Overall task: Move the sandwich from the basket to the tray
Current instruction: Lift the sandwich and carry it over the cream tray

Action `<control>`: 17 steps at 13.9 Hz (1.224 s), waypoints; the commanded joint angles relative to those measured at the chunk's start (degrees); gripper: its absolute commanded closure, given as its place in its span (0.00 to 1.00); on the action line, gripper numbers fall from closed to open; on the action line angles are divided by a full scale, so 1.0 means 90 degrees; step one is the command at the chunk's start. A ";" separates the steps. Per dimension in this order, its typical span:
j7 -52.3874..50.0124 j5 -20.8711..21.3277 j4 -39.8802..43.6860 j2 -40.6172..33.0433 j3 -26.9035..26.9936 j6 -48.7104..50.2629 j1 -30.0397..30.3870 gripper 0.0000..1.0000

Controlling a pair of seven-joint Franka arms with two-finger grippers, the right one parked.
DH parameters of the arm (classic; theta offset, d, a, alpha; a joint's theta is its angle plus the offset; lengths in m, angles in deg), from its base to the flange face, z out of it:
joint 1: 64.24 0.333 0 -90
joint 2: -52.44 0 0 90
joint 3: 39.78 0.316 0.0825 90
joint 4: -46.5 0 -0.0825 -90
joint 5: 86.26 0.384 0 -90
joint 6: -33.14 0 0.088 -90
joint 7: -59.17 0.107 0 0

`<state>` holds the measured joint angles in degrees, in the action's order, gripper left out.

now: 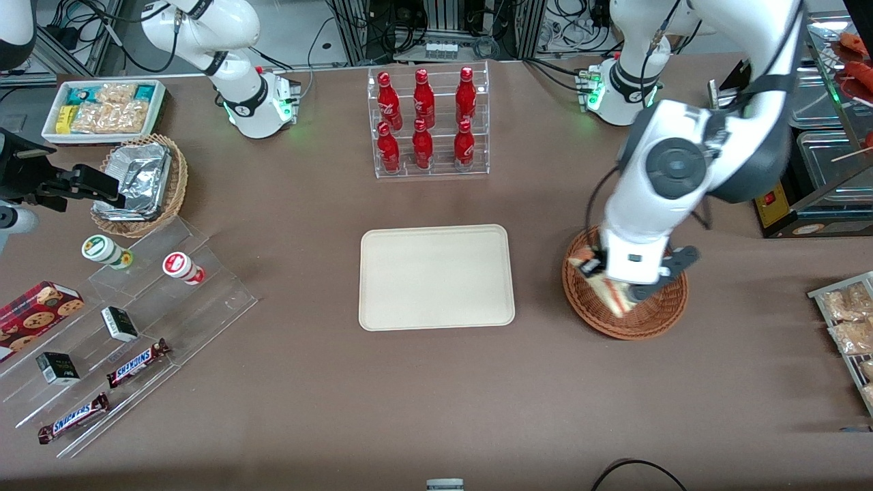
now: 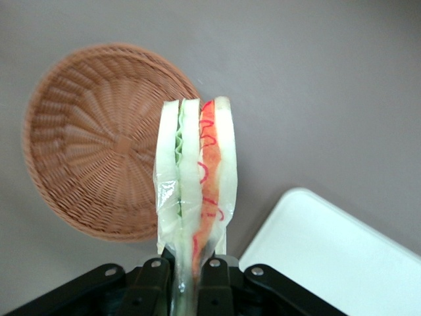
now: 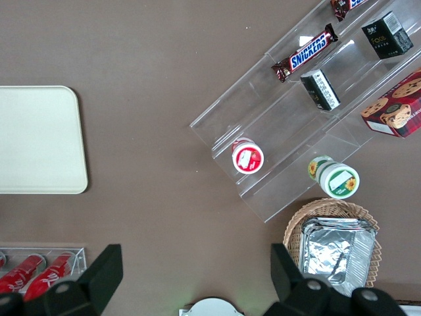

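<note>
We logged a clear rack (image 1: pixel 428 123) of six red bottles on the brown table (image 1: pixel 307 382). Toward the parked arm's end sat a white box of snack packets (image 1: pixel 104 109), a light wicker basket with foil containers (image 1: pixel 142 184), and a clear stepped stand (image 1: pixel 136 327) holding two Snickers bars (image 1: pixel 136 363), small dark boxes and two round tubs, possibly yogurt.

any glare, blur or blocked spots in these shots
Front view: sharp except for blur on the moving arm, even light; the arm hides much of the basket. Left wrist view: the end effector grips the sandwich over the empty basket; the tray looks washed out. Right wrist view: crisp.
</note>
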<state>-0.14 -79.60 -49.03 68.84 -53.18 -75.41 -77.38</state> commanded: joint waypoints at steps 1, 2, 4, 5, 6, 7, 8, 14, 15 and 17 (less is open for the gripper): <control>0.0106 0.0011 0.0583 0.0550 -0.0083 0.0040 -0.0471 1.00; 0.0106 0.0001 0.0778 0.0745 -0.0093 0.0030 -0.0638 1.00; 0.0096 0.0011 0.1082 0.1077 -0.0093 -0.0058 -0.0999 1.00; 0.0105 0.0011 0.1160 0.1176 -0.0093 -0.0145 -0.1098 1.00; 0.0106 0.0001 0.1171 0.1263 -0.0093 -0.0388 -0.1215 1.00; 0.0106 0.0001 0.1161 0.1351 -0.0093 -0.0603 -0.1341 1.00; 0.0106 0.0040 0.1161 0.1468 -0.0093 -0.0760 -0.1517 1.00; 0.0367 0.0070 0.1161 0.2231 -0.0083 -0.1855 -0.2075 1.00; 0.0640 0.0011 0.1151 0.2289 -0.0093 -0.1865 -0.2095 1.00; 0.0740 0.0001 0.1161 0.2484 -0.0093 -0.1884 -0.2231 1.00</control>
<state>4.78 -79.52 -40.36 89.43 -54.55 -92.16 -96.06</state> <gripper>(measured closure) 0.846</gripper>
